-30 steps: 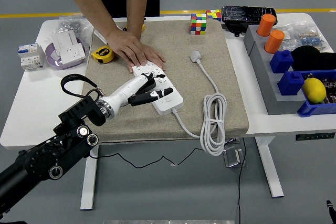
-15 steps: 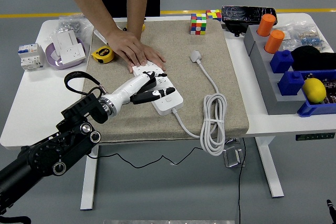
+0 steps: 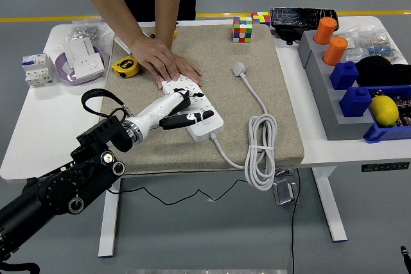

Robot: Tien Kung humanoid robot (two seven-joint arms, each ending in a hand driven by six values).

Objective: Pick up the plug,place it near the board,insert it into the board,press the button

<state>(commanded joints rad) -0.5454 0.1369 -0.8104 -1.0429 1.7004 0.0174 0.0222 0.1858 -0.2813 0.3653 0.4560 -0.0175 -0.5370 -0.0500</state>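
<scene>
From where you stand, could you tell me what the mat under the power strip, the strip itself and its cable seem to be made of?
The mat looks like coarse woven fabric or felt: beige, speckled, matte. The power strip looks like hard white plastic, smooth with a slight sheen. The cable seems to be a flexible white rubbery or vinyl sheath, since it lies in soft loops over the mat's edge. None of this is certain from the look alone.

Bright, even overhead light, soft shadows only. Sharp focus pretty much everywhere, no blur. Slight glare on white worktop. Edges bend a little.
</scene>
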